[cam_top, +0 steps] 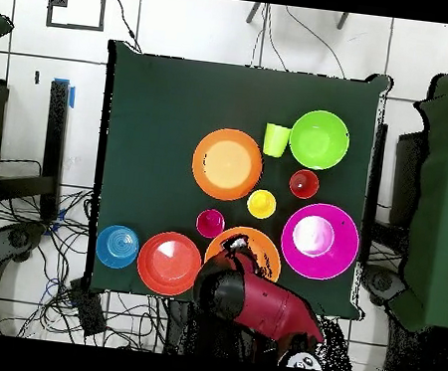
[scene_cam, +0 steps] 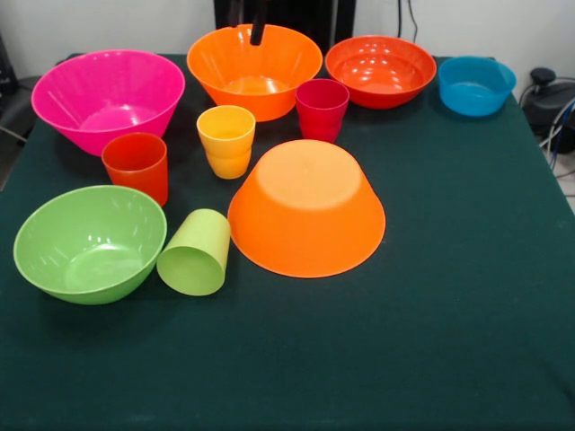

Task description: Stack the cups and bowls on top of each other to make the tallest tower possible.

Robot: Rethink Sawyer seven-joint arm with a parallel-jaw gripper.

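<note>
Hanging at frame top, the fingers (scene_cam: 258, 34) hover above the upright orange bowl (scene_cam: 255, 71); their spread can't be told, mostly cut off.

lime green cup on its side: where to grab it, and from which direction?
Judging by its pose: the lime green cup lies tipped over, mouth toward the camera, close to the green bowl. Come straight down and pinch across the tapered side wall near mid-length; the rim isn't reachable from above.
</note>
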